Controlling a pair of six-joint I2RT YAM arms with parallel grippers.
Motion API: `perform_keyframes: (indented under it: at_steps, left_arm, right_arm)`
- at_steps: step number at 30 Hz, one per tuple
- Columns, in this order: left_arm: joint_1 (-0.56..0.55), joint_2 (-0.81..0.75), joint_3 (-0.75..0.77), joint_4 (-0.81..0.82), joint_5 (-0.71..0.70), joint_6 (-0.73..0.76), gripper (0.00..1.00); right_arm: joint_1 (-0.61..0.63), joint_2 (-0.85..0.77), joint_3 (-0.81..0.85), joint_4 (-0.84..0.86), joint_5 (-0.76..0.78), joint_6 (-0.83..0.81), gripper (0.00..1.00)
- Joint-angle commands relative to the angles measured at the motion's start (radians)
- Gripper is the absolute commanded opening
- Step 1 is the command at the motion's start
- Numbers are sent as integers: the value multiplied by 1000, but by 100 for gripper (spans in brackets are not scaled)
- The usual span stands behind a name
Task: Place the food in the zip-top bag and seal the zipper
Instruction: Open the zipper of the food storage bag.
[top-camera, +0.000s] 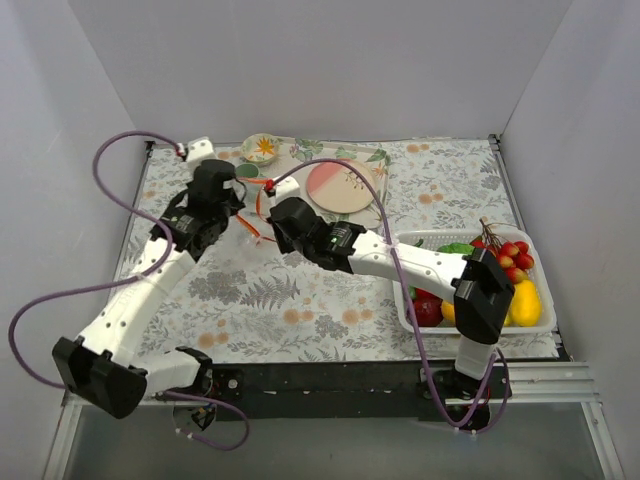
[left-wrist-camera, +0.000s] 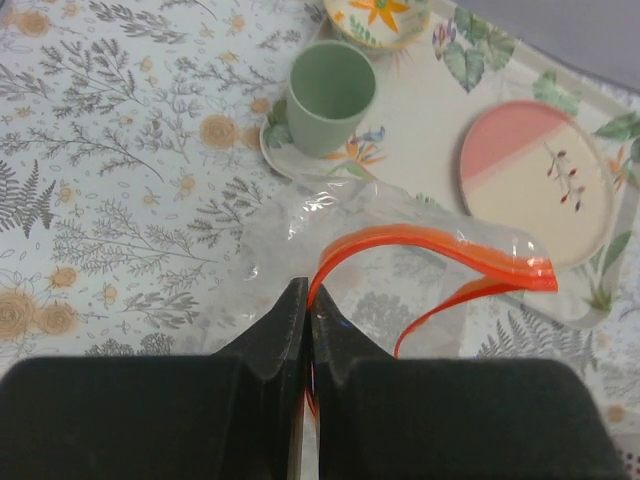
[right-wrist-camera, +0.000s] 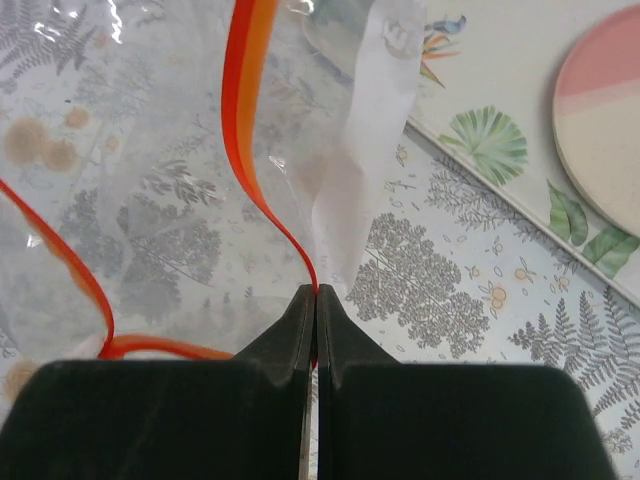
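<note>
To your right, the fruit (top-camera: 525, 300) sits in the basket (top-camera: 432, 238), partly hidden behind your right arm (top-camera: 420, 262). Farther out, your left jaws and right jaws each pinch the zipper (left-wrist-camera: 432, 246) of the bag (left-wrist-camera: 330, 210), whose clear body barely shows against the tabletop (top-camera: 300, 300).

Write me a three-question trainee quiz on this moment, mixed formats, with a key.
1. True or false: the food is already inside the zip-top bag.
2. What does the left hand pinch? A) the green cup B) the zipper C) the pink plate
3. Fill in: the right hand is ___ (open/shut) on that same strip.
Key: 1 false, it lies in the white basket; 2 B; 3 shut.
</note>
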Motion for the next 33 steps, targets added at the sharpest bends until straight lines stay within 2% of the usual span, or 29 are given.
perform_keyframes:
  at_steps: [1,4,5,7,8,11,19,26,33]
  left_arm:
    - [-204,125,62,-176,-367,-44,0]
    - [-250,184,56,-216,-322,-129,0]
    - [-262,194,47,-218,-312,-146,0]
    - [-278,211,36,-218,-280,-184,0]
    - [-281,218,33,-213,-255,-193,0]
    - [-290,216,24,-195,-227,-200,0]
    - [-290,211,10,-161,-172,-200,0]
    - [-290,202,16,-146,-129,-207,0]
    - [-290,196,16,-149,-120,-209,0]
  right_arm:
    - [-57,-94,-111,90,-47,67,1]
    - [-80,-148,-220,188,-133,87,5]
    - [-80,-168,-254,199,-145,87,16]
    - [-77,-188,-292,216,-162,101,28]
    - [-77,-208,-309,216,-164,109,39]
    - [-76,-233,-361,267,-149,126,54]
    - [-76,-201,-294,297,-138,124,63]
    - [-82,-167,-291,400,-171,141,63]
    - [-146,-142,-369,579,-294,236,60]
